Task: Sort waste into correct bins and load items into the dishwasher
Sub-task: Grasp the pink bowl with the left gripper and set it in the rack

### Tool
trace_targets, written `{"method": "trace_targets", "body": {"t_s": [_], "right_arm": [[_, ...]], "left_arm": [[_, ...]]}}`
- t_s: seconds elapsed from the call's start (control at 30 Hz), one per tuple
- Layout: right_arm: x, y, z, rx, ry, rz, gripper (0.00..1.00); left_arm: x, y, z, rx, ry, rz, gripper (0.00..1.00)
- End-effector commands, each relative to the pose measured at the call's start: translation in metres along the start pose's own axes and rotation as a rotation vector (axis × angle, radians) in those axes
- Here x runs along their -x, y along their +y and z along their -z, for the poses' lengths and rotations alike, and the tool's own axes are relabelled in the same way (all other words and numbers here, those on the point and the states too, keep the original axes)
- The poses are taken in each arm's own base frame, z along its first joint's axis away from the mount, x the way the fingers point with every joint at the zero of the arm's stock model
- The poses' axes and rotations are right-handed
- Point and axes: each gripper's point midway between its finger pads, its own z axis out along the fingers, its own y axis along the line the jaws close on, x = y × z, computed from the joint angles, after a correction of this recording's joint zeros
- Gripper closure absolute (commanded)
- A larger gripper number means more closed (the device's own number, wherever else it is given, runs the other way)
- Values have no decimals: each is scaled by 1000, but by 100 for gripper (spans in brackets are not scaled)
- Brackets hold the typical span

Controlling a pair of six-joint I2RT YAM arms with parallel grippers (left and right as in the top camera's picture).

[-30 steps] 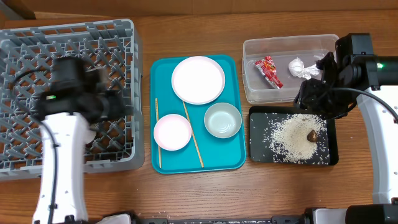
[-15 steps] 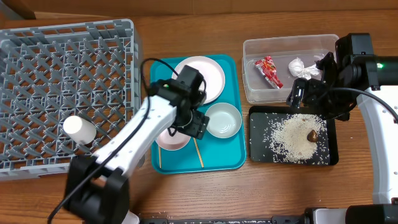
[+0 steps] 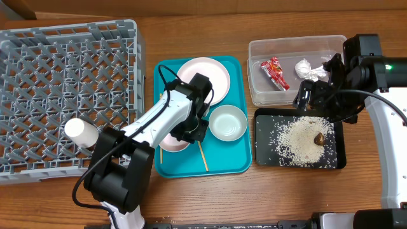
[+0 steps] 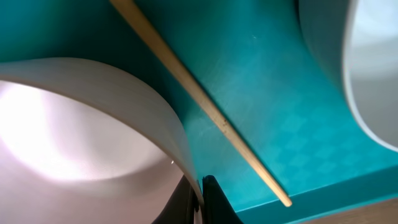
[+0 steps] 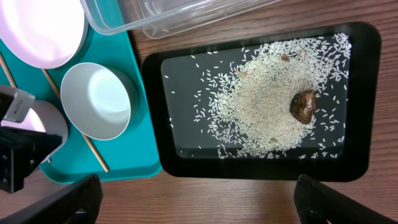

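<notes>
My left gripper [image 3: 194,130] [image 4: 200,199] is shut on the rim of the pale pink bowl [image 3: 170,142] [image 4: 81,124], which sits on the teal tray [image 3: 238,159]. One chopstick [image 4: 205,106] [image 3: 201,156] lies just beside that rim. The white plate [image 3: 219,79] and the grey-green bowl [image 3: 227,123] [image 5: 96,99] rest on the same tray. A white cup [image 3: 81,131] lies in the grey dish rack [image 3: 63,63]. My right gripper [image 3: 311,95] [image 5: 199,205] hangs open and empty above the black tray [image 3: 264,159], which holds rice [image 5: 261,112] and a brown lump [image 5: 303,106].
The clear tub [image 3: 292,48] behind the black tray holds a red wrapper [image 3: 274,72] and a white tissue [image 3: 304,67]. A second chopstick [image 3: 161,159] lies along the teal tray's left edge. Bare wooden table runs along the front.
My left arm swung from the dish rack to the teal tray and shut on the pink bowl's rim; the cup stays in the rack. My right gripper opened wider.
</notes>
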Motion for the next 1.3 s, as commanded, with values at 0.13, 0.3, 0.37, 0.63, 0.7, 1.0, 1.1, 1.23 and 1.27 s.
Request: {"method": "trace_targets", "body": {"t_s": [0.13, 0.3, 0.37, 0.63, 0.7, 1.0, 1.1, 1.23, 1.27], "right_arm": [[4, 3, 11, 8, -43, 11, 0], [4, 3, 11, 8, -43, 11, 0], [4, 3, 11, 8, -43, 11, 0], [5, 3, 11, 8, -43, 11, 0], [5, 3, 11, 8, -43, 11, 0], [4, 3, 11, 8, -43, 11, 0], [4, 2, 11, 7, -40, 10, 1], [4, 2, 11, 7, -39, 10, 1], [4, 2, 11, 7, -39, 10, 1]], "left_arm": [[28, 6, 102, -53, -218, 37, 96], [38, 53, 185, -103, -457, 41, 96], [43, 81, 207, -161, -541, 40, 96], [49, 185, 238, -469, -834, 86, 96], [51, 203, 239, -541, -896, 85, 96], [69, 227, 199, -777, -933, 67, 94], [72, 233, 184, -790, -917, 82, 96], [72, 244, 172, -796, -907, 109, 93], [73, 245, 169, -799, -903, 116, 94]]}}
